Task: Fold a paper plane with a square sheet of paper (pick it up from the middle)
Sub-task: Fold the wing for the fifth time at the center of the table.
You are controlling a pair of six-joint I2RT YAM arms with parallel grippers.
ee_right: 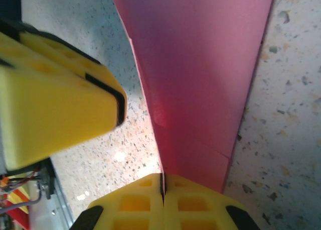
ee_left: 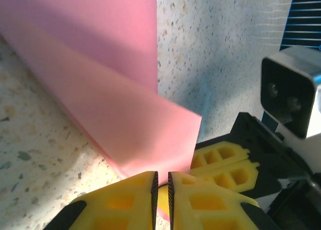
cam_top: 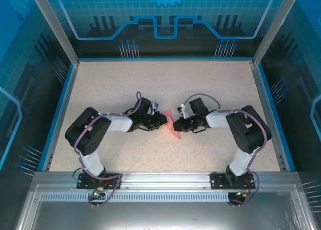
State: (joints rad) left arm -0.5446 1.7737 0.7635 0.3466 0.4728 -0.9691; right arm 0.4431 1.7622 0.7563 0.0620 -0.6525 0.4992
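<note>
Standing on the speckled bench (cam_top: 150, 89), the half-folded pink paper (cam_top: 172, 125) could tear or crease askew if the right claw (ee_right: 162, 182), pinched shut on it, tugs while the left claw (ee_left: 162, 179), barely parted, slips off its edge.

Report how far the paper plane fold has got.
Done: the paper is already folded, layers overlapping in the left wrist view. In hand: the right fingers are shut on one end; the left fingers sit nearly closed at its edge, grip unclear. Left: broad flaps show, no slim dart yet, so more folds likely remain.
</note>
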